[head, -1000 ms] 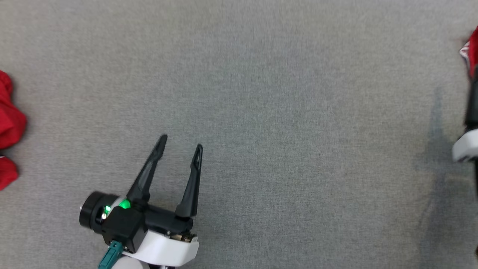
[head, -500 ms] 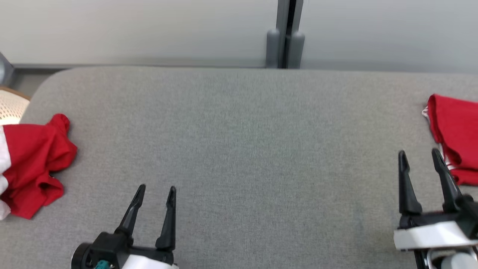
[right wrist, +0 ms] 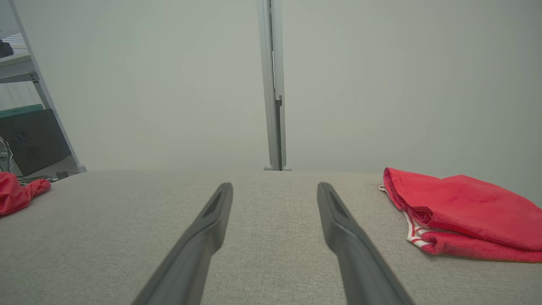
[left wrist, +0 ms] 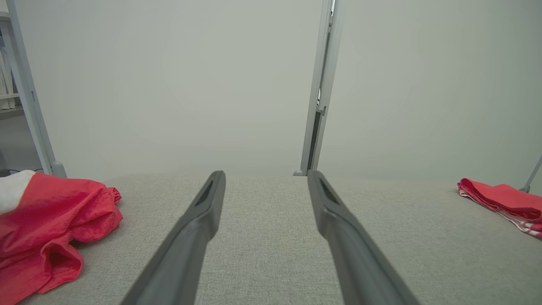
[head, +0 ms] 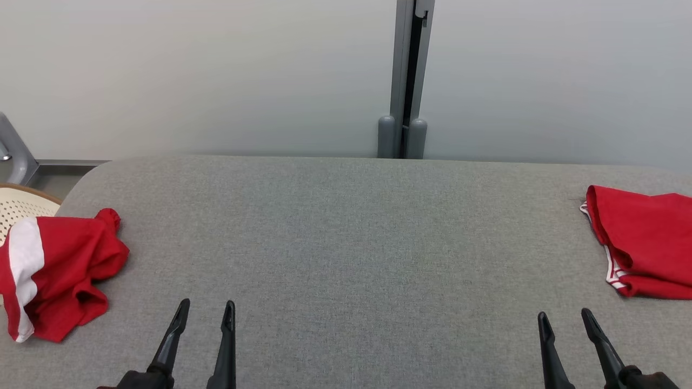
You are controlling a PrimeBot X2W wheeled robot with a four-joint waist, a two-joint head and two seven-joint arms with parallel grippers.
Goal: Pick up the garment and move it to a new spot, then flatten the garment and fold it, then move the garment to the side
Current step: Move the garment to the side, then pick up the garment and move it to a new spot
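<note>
table [head: 346, 243], grey fabric top, runs wide across head view w/ a rounded corner at far left. left gripper [head: 208, 303] pokes up from the bottom edge, left of centre, its two dark fingers spread apart w/ nothing between them. right gripper [head: 564, 313] is at bottom right: fingers apart, empty. both are over bare grey fabric; can't tell if they touch it.

crumpled garment [head: 65, 270] lies at the table's left end: red, w/ a white stripe [head: 24, 254], bunched in a loose heap, one cuff sticking out toward the far side. it's left of the left gripper & apart from it. in left wrist view it sits low at the left, beside the left finger but clear of it.

folded garment [head: 643, 243] lies at the table's right end, also red, w/ thin white trim [head: 611, 273] along its near-left edge, layers stacked fairly flat. it's beyond & a bit right of the right gripper, apart from it. right wrist view shows it to the right of the fingers, not touching.

the 2 garments are well apart, at opposite ends. behind the table: pale wall [head: 216, 70] w/ a grey upright post [head: 405, 81] near centre. cream perforated thing [head: 21, 208], prob a chair back, peeks out behind the crumpled garment at far left.
</note>
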